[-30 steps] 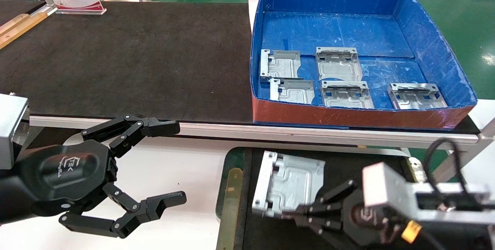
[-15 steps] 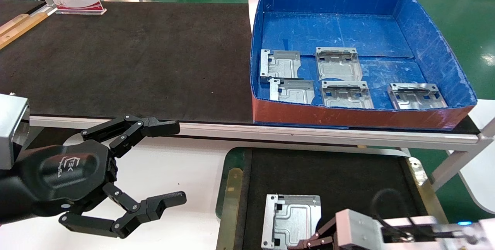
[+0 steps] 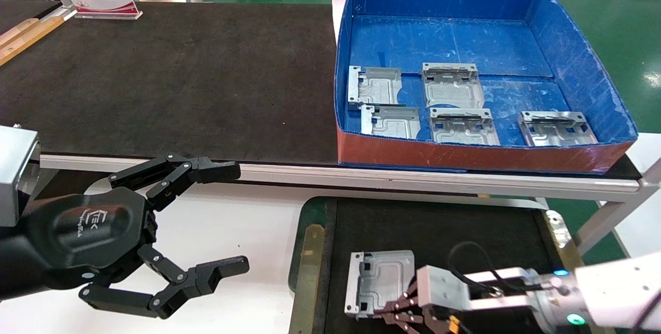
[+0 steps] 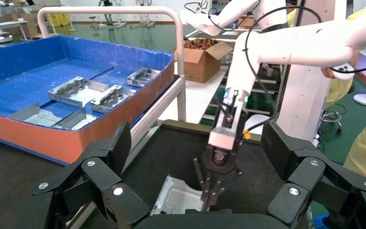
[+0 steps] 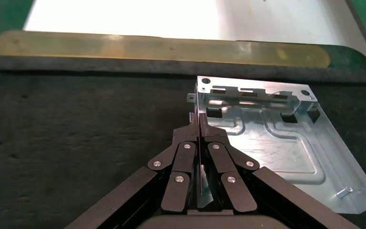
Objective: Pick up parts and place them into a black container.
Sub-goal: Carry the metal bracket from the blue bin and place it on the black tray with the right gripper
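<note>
You had one part (image 3: 379,283) down inside the black container (image 3: 309,261), near its 7 o'clock corner in the head view, and nothing else lay on the felt there. Five more parts (image 3: 453,84) waited in the blue box (image 3: 578,50) up at 1 o'clock on the long surface (image 3: 170,81), so by my reckoning the job was barely begun: one plate delivered or nearly so, five to fetch.

Your right end effector (image 3: 395,313) sat at the plate's near edge with its fingers (image 5: 205,143) pinched together on the thin sheet. Whether the plate rested fully on the felt or hung just above it, I could not tell.

Your left end effector (image 3: 219,218) hovered at 8 o'clock over the white surface, spread wide and gripping nothing.

The right wrist view gave you what the head view could not: the closed fingertips meeting on the plate's edge, with the folded rim on the far side. The left wrist view showed you the right arm coming steeply down onto the part (image 4: 178,198), and the box stock (image 4: 78,90) side-on.
</note>
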Available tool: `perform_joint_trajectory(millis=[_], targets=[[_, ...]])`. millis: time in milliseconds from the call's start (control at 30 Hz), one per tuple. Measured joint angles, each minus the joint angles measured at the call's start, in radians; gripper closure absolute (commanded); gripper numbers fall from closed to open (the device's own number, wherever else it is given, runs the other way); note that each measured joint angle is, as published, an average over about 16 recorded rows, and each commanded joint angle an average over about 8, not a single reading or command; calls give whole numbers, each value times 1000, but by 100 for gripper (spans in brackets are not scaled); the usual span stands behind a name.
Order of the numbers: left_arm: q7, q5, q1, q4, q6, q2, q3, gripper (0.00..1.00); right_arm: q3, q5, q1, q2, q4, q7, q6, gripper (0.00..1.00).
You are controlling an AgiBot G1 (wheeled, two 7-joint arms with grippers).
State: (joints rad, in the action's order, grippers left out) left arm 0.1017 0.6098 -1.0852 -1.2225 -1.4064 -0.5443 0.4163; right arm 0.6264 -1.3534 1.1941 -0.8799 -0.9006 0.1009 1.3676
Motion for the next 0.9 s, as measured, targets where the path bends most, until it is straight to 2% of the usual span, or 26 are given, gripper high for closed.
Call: perform_joint_trajectory(millis=[433,900], targets=[[0,0,0,0,0,0,0,0,24,-56,94,-136,261,145,-35,100],[0,0,0,0,0,0,0,0,34,-79,174,-244,482,277,-68,100]])
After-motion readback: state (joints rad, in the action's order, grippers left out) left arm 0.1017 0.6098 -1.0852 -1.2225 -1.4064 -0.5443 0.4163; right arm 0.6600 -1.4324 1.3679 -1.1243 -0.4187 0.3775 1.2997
